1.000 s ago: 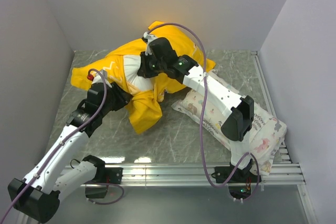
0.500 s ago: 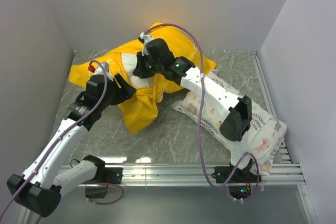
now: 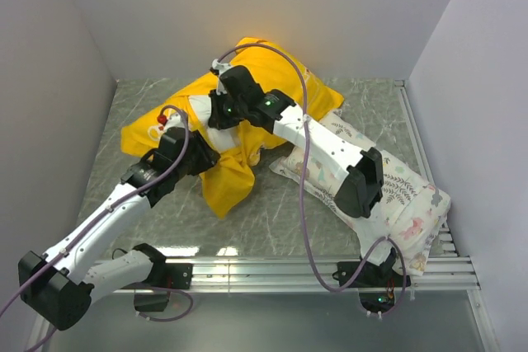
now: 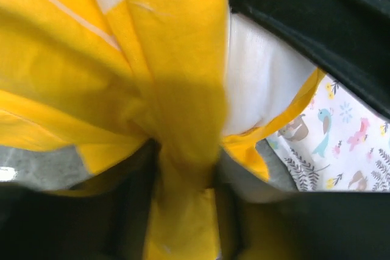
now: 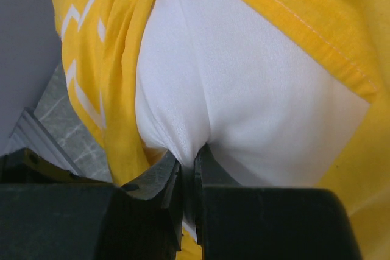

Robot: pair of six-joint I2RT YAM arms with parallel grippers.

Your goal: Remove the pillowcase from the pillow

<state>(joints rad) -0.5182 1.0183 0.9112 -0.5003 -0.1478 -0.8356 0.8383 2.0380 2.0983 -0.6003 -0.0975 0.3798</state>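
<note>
1. The left gripper (image 4: 184, 165) has its jaws clamped on a bunched fold of the yellow pillowcase (image 4: 91, 53). The cloth is squeezed into a narrow rope between the two dark fingers (image 4: 137, 205) and fans out wide beyond them.
2. The right gripper (image 5: 189, 164) has its jaws closed almost together on a pinch of the plain white pillow (image 5: 256, 89). The white cloth puckers into the slit between the fingertips (image 5: 210, 178).
3. Around that pinch the pillow bulges bare out of the pillowcase opening. In the right wrist view a stitched yellow hem crosses its upper right, and a yellow edge with white stripes runs down its left.
4. From above, the two grippers sit near each other, left of the middle of the grey marbled table (image 3: 272, 212), the right one just farther than the left. The left arm reaches in from the near left and the right arm crosses over from the near right.
5. The pillow lies at the far middle of the table, most of it covered by the pillowcase, which humps up near the far wall. A loose yellow flap trails toward the near side, just right of the left gripper.
6. A printed pillow (image 3: 404, 204), white with small pastel animals and leaves, lies on the right side of the table under the right arm. Its far left end is just beside the yellow cloth; whether they touch I cannot tell.
7. A metal rail (image 3: 289, 269) runs along the near edge of the table
</note>
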